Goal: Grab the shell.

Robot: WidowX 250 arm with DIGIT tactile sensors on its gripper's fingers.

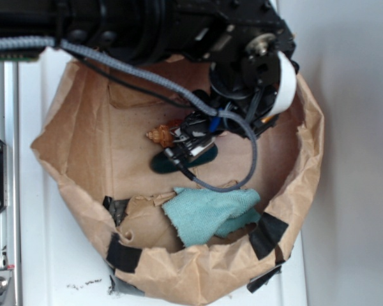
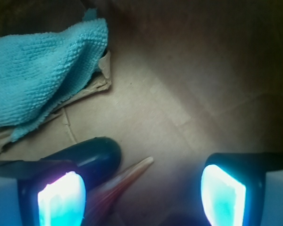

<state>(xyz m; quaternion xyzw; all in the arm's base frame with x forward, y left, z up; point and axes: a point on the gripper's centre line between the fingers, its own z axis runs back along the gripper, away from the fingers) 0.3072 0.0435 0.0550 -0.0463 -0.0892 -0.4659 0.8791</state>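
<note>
Evidently the gripper [image 2: 141, 193] hangs with its jaws apart so the shell [image 2: 125, 176], just beside the green stone [image 2: 92, 155], sits between them

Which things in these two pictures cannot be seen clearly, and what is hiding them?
- Tan and orange spiral shell: in the exterior view the pincer covers its tail; in the wrist view only the thin pointed tail shows, the spire cut off by the bottom edge.
- Smooth dark green oval stone: partly under the pincer in the exterior view; behind the left finger in the wrist view.
- Pincer fingers: partly hidden by the grey cable in the exterior view.
</note>
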